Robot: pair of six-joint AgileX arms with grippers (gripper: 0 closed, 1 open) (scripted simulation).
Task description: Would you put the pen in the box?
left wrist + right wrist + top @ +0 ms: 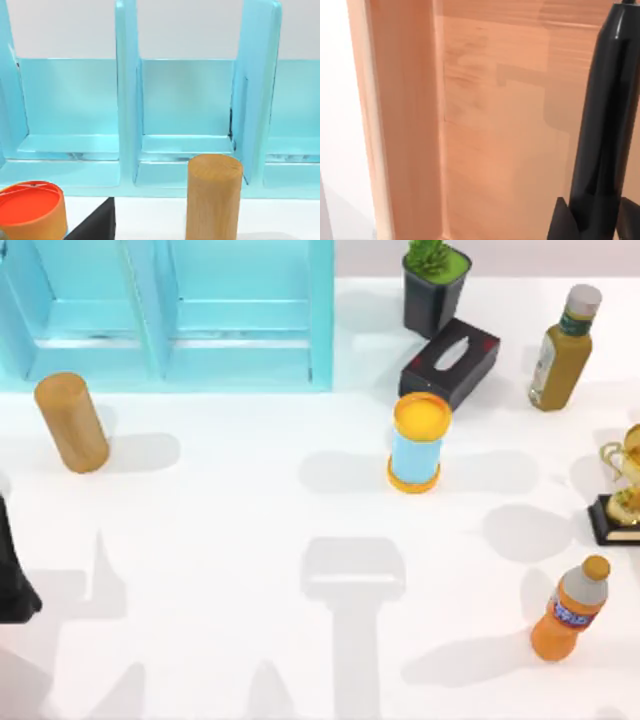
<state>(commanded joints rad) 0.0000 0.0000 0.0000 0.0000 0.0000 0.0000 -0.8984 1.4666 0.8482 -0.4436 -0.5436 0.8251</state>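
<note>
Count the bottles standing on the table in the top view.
2. An olive-green bottle stands near the far right, beside the black tissue box. An orange bottle stands near the right edge, closer to the front. Others could sit outside the frame.

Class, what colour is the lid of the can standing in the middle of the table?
Orange-yellow lid on a light-blue can; top view shows it best.

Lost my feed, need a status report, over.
Right hand grips pen. Left arm parked, table's left edge. Box back left; wooden cylinder stands before it.
</note>
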